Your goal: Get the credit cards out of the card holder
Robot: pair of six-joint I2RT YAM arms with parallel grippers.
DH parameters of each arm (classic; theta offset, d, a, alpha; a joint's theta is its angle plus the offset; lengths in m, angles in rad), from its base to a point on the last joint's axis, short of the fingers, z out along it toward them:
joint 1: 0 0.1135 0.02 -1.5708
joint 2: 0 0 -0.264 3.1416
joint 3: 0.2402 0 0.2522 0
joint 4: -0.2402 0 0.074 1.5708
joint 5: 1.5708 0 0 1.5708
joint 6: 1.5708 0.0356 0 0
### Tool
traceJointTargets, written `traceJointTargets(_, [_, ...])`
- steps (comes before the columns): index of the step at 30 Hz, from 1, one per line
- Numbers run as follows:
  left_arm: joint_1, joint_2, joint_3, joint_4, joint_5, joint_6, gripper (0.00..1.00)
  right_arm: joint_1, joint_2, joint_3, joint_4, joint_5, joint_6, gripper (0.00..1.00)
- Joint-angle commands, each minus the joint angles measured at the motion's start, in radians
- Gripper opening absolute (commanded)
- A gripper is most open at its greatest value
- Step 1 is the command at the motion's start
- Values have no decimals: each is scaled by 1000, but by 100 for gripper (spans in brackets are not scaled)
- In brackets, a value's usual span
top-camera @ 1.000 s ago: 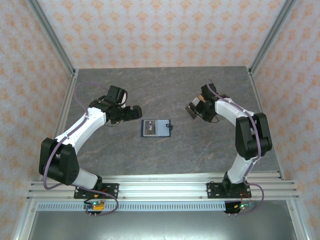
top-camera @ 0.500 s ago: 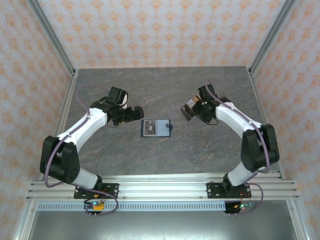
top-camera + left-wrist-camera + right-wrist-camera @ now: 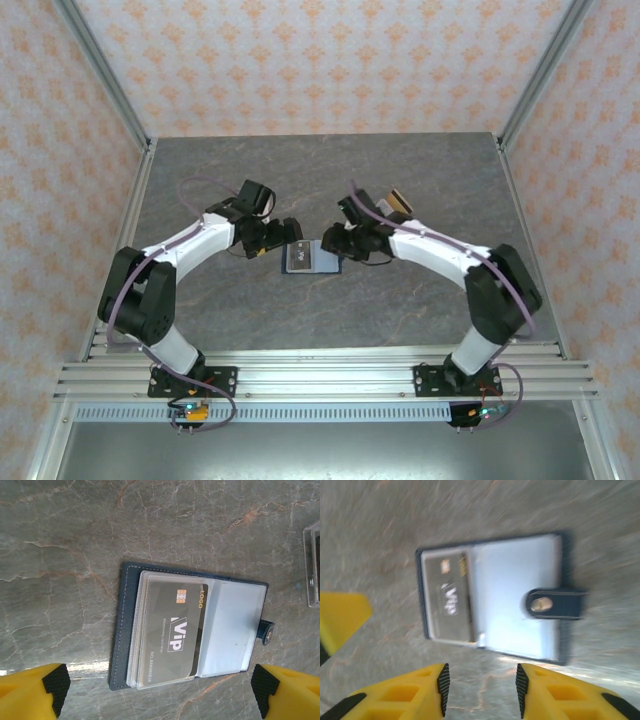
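The card holder (image 3: 309,259) lies open on the table between both arms, its closure tab (image 3: 555,605) pointing right. A black VIP credit card (image 3: 172,632) sits in its clear left sleeve (image 3: 447,597); the right pocket looks bare grey-blue. My left gripper (image 3: 292,232) hovers at the holder's left edge, jaws wide open (image 3: 157,695) and empty. My right gripper (image 3: 333,243) hangs over the holder's right edge, open (image 3: 481,690), with bare table between its fingers. A small pile of credit cards (image 3: 392,203) lies on the table behind the right arm.
Grey marbled table (image 3: 300,170) with metal frame posts at its corners and patterned walls around. The left gripper's yellow finger (image 3: 340,617) shows at the left of the right wrist view. Open table surface stretches in front of and behind the holder.
My right gripper swung left from the back right to the holder; the cards it carried now lie on the table. My left gripper moved right, closer to the holder.
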Motion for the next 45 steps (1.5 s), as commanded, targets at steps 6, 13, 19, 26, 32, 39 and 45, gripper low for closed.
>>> traceJointTargets(6, [6,24,28,-37,-63,-7,89,60,179,53,180,-73,154,31])
traceJointTargets(13, [8,61,17,13,28,-23,64,60,224,77,128,-13,117,27])
traceJointTargets(19, [3,97,21,47,86,-31,46,60,250,89,115,-7,93,24])
traceJointTargets(26, [-3,131,12,71,112,-39,33,60,268,93,121,-12,84,23])
traceJointTargets(32, [-4,157,2,88,125,-40,27,60,268,78,148,-27,79,22])
traceJointTargets(39, [-12,196,4,89,132,-25,22,58,274,72,152,-32,72,19])
traceJointTargets(45, [-14,217,-5,72,103,-11,20,58,275,53,185,-52,71,18])
